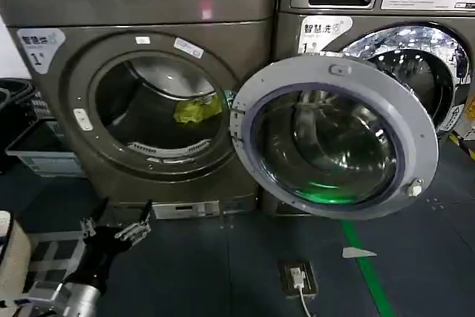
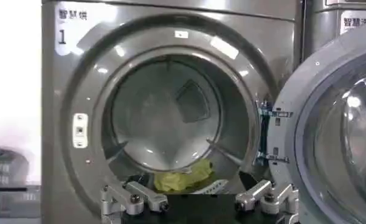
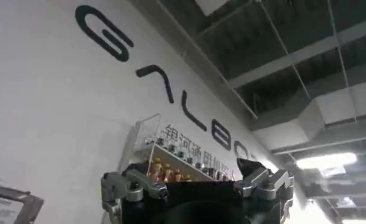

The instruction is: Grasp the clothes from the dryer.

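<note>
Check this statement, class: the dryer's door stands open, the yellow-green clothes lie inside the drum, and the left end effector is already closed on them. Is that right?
One part is wrong. The left end effector is open and outside the dryer, low in front of it, not closed on the clothes. The head view shows this. The door does stand open, and the clothes do lie inside the drum.

Colours at the open dryer

The clothes [image 1: 197, 109] are yellow-green — the dryer [image 1: 141, 5] dark bronze-grey, its door [image 1: 334, 136] rimmed in grey, label [image 1: 38, 44] white.
</note>
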`<state>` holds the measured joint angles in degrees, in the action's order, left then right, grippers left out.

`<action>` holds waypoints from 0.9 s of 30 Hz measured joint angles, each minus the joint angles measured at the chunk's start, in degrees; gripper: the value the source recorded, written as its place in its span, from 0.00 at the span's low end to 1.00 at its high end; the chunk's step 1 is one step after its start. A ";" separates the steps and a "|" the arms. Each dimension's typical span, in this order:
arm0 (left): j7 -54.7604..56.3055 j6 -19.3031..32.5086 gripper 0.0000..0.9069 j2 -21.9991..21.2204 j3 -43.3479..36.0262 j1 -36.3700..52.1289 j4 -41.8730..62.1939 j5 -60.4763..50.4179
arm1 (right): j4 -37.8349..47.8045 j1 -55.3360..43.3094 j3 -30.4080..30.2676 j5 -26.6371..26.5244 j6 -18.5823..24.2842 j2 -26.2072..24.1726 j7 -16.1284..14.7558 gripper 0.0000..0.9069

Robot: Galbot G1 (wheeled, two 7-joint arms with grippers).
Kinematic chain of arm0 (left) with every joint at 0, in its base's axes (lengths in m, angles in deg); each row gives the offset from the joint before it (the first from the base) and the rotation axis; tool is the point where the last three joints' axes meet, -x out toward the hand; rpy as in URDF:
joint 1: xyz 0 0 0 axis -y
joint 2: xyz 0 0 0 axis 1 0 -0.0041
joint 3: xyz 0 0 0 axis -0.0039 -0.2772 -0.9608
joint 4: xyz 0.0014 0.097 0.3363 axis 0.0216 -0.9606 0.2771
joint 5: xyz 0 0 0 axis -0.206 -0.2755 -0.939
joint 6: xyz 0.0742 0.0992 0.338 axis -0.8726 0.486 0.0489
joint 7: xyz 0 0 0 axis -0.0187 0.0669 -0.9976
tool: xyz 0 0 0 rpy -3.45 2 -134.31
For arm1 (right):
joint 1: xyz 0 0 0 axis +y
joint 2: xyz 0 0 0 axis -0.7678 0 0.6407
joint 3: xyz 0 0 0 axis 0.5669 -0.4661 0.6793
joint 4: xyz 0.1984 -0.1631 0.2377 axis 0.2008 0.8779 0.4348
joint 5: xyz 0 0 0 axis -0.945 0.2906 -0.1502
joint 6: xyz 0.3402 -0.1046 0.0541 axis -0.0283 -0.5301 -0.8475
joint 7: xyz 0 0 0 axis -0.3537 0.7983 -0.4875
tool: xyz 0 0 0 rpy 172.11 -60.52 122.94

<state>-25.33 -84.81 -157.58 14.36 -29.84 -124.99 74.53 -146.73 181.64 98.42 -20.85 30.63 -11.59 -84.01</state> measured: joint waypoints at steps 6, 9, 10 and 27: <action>0.04 0.04 1.00 0.01 -0.05 0.26 0.11 0.39 | -0.87 0.74 0.31 0.01 0.59 0.39 -0.46 1.00; 0.04 0.05 1.00 -0.05 -0.18 0.28 0.11 0.43 | -0.99 1.01 0.62 -0.02 0.83 0.54 -0.55 1.00; 0.04 0.05 1.00 -0.05 -0.18 0.27 0.11 0.44 | -0.99 1.01 0.67 -0.03 0.90 0.59 -0.57 1.00; 0.09 0.01 1.00 -0.22 -0.25 0.10 0.20 0.33 | -1.60 0.31 -0.65 0.07 1.58 0.66 -0.96 1.00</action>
<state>-25.25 -84.81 -157.80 14.11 -29.74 -124.79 74.86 -148.33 181.95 97.77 -20.78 32.21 -10.93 -84.96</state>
